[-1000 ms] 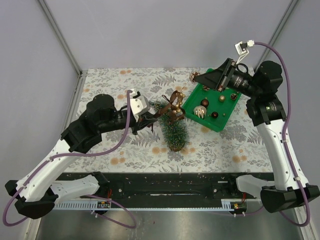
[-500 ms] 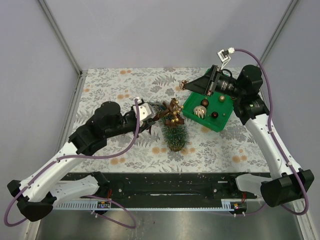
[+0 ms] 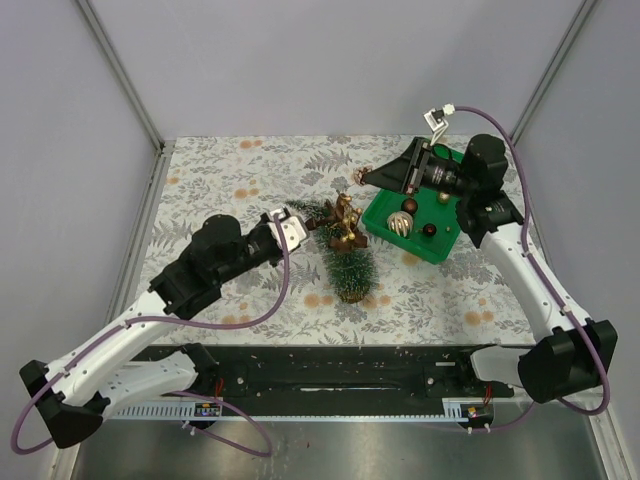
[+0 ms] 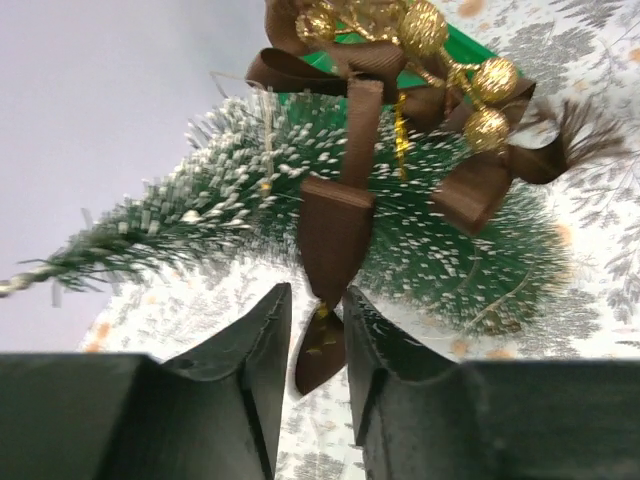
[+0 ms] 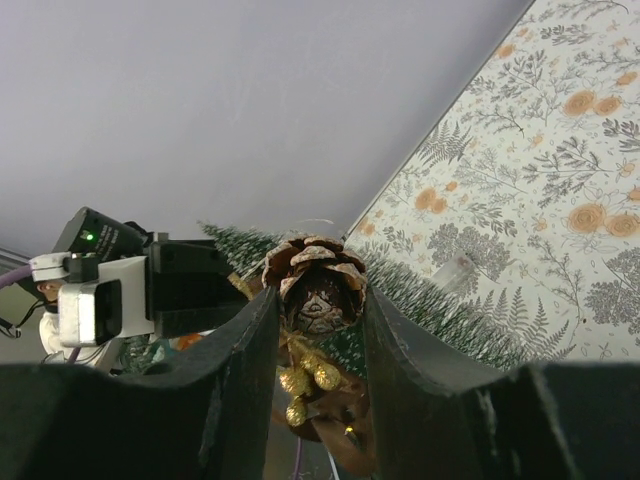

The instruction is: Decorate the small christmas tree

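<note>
The left gripper (image 4: 315, 300) has its fingers (image 4: 262, 380) standing narrowly apart, with one tail of the brown ribbon bow (image 4: 338, 225) hanging down into the gap. I cannot tell whether the pads pinch that tail or only flank it. The bow carries gold beads (image 4: 425, 25) and sits against the small christmas tree (image 4: 440, 255), whose frosted green bristles fill the middle of the left wrist view, its tip running off to the left edge. The right gripper (image 5: 320, 295) is closed on a pine cone (image 5: 315, 272), the cone seated squarely between both fingers, pale-edged scales facing the lens. In that view, bow and beads show just below the cone and the tree lies behind it. From above, the tree is at the centre of the frame on the fern-patterned tablecloth (image 3: 220, 170), with its wooden base (image 3: 350, 293) toward the bottom and its tip pointing to the upper left. The left arm's jaws meet the tree's upper part from the left. The right arm reaches in from the upper right, the cone near the bow; contact not discernible. The green tray (image 3: 403, 244) lies just right of the tree, with several baubles (image 3: 400, 224) inside it.
</note>
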Robot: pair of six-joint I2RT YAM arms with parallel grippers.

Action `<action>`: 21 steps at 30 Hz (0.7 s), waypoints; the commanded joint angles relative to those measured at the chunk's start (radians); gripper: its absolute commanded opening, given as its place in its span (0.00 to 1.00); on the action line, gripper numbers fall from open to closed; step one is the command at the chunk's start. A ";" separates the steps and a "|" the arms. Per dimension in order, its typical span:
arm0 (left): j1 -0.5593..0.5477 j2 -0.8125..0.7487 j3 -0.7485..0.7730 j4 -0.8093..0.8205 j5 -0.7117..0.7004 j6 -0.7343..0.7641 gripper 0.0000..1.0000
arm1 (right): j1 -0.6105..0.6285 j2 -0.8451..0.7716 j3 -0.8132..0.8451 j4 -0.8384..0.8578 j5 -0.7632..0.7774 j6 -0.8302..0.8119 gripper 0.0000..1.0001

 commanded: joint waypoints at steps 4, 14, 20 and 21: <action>-0.005 0.048 0.002 0.177 -0.024 0.106 0.47 | 0.012 0.041 -0.019 0.099 0.002 0.002 0.36; 0.000 0.082 0.019 0.223 0.002 0.126 0.56 | 0.015 0.065 -0.099 0.161 -0.008 0.025 0.36; 0.001 0.085 0.028 0.223 0.022 0.134 0.56 | 0.041 0.070 -0.162 0.184 -0.005 0.024 0.35; 0.003 0.085 0.030 0.223 0.025 0.134 0.56 | 0.044 0.071 -0.168 0.185 -0.003 0.022 0.35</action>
